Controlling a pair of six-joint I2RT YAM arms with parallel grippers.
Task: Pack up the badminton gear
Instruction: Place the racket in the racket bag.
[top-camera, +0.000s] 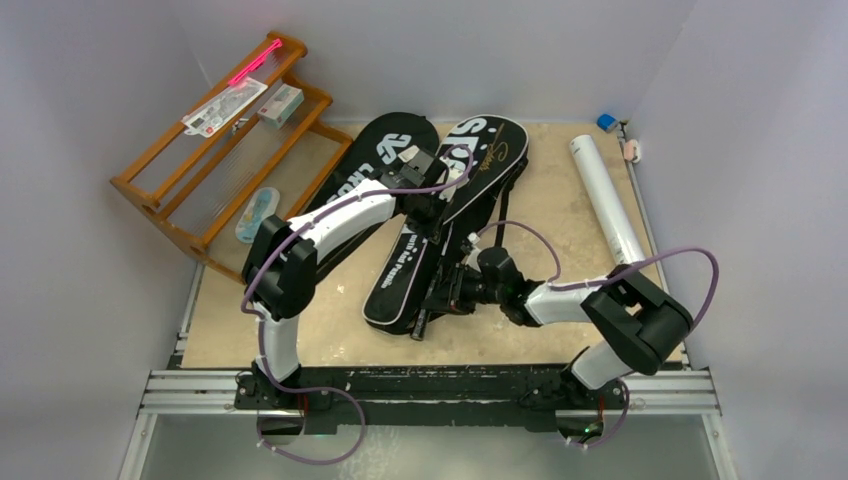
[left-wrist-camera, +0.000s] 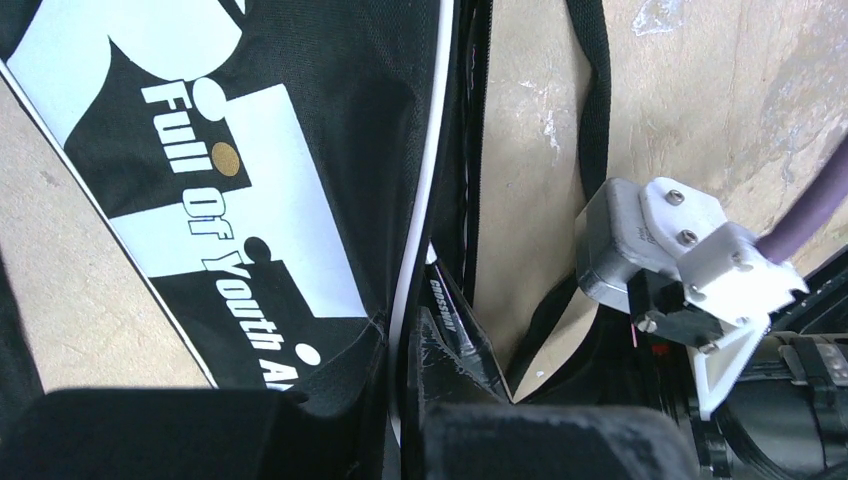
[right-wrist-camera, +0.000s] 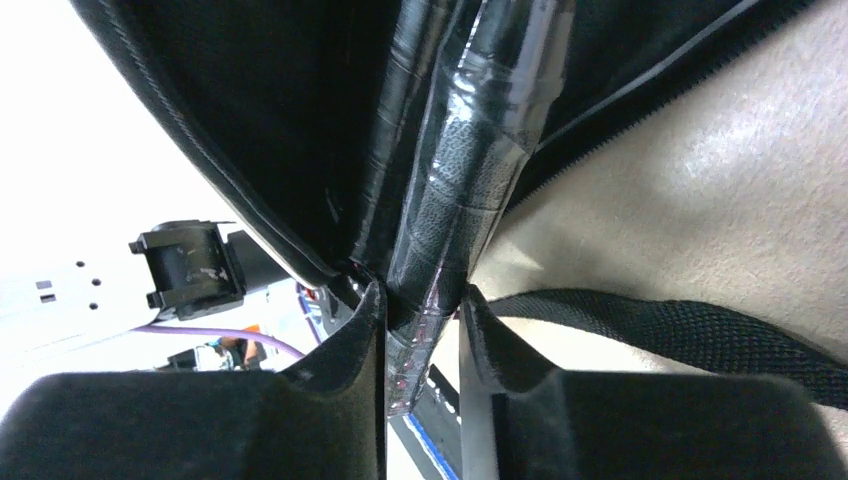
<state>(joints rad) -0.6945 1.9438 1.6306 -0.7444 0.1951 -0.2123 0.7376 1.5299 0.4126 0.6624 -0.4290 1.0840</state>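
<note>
Table: a beige worktop carried the gear, with both arms reaching in from its near edge.
Open cover: a black racket-shaped cover with white lettering lay slantwise from the middle of the far edge toward the near edge.
Second cover: another black cover lay just beside it on the left, partly under the left arm.
Racket handle: the black taped handle ran into the open cover's mouth, its butt end outside.
Right gripper: the right gripper pinched that handle, one pad on each side.
Left gripper: the left gripper was pressed together on the open cover's white-piped edge, beside the handle.
Strap: a black webbing strap lay on the worktop next to the cover.
Tube: the long white tube lay along the right edge, well apart from the covers.
Rack: an orange-brown wooden rack stood at the far left corner, holding small packets and a pink stick.
</note>
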